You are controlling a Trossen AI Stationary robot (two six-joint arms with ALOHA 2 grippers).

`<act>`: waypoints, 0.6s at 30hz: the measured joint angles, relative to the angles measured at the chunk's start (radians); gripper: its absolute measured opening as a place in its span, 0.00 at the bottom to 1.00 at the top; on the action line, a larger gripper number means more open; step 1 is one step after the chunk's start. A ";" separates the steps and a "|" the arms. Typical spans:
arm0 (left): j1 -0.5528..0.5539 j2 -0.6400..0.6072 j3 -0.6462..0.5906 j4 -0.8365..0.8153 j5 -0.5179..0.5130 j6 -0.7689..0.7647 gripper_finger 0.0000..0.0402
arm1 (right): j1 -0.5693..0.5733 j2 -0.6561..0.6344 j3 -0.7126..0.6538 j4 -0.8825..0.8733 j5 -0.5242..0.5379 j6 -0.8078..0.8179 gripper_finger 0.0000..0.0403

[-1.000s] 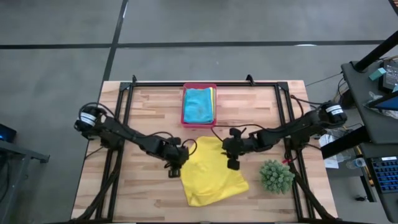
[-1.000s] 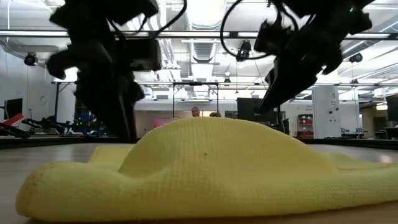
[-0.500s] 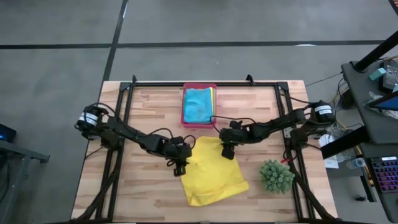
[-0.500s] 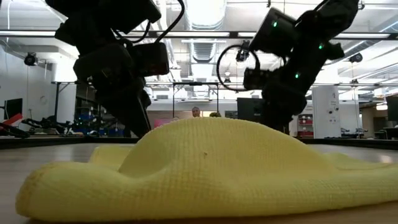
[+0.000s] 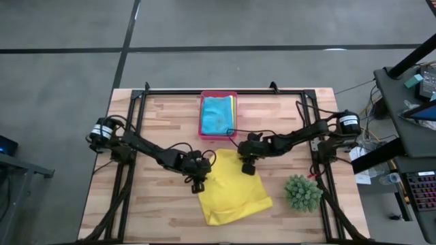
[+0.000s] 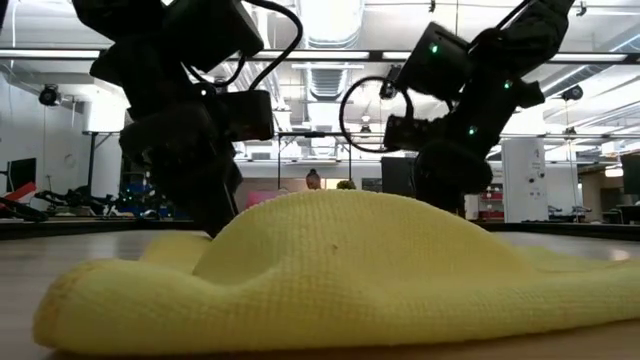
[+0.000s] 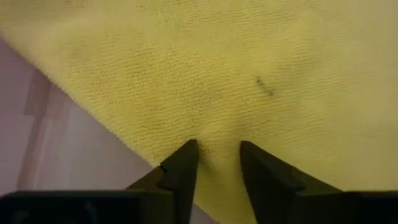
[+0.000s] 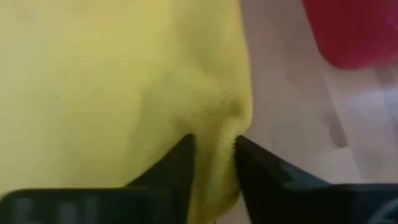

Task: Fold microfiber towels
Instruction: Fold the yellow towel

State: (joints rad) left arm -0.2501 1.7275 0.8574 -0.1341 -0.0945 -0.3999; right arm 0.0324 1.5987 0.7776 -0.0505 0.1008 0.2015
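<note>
**Both grippers closing on the yellow towel**

L gripper (image 5: 198, 182) is at the towel's left edge, fingers (image 7: 181, 171) narrowed w/ a ridge of yellow cloth between them, not yet squeezed. R gripper (image 5: 248, 165) is at the far right corner, also still closing on a bunched fold (image 8: 214, 134) of the same towel.

Yellow towel (image 5: 231, 187) lies mid-table on the wood table (image 5: 157, 116), humped in the middle per the low view (image 6: 340, 260). It's rumpled, roughly rectangular, long axis running from the far side toward the near edge, skewed a bit rightward at the near end.

Blue towel (image 5: 216, 116) sits on top in the pink tray (image 5: 218, 135) at the far side, apart from the yellow one. Green plant (image 5: 302, 192) is right of the towel, not touching.
</note>
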 joint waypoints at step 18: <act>-0.042 -0.198 0.004 -0.164 -0.272 0.093 0.00 | 0.262 -0.175 -0.002 0.000 -0.033 -0.097 0.02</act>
State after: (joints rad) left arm -0.2924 1.5295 0.8612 -0.2981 -0.3669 -0.3069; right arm 0.2941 1.4237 0.7757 -0.0502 0.0676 0.1043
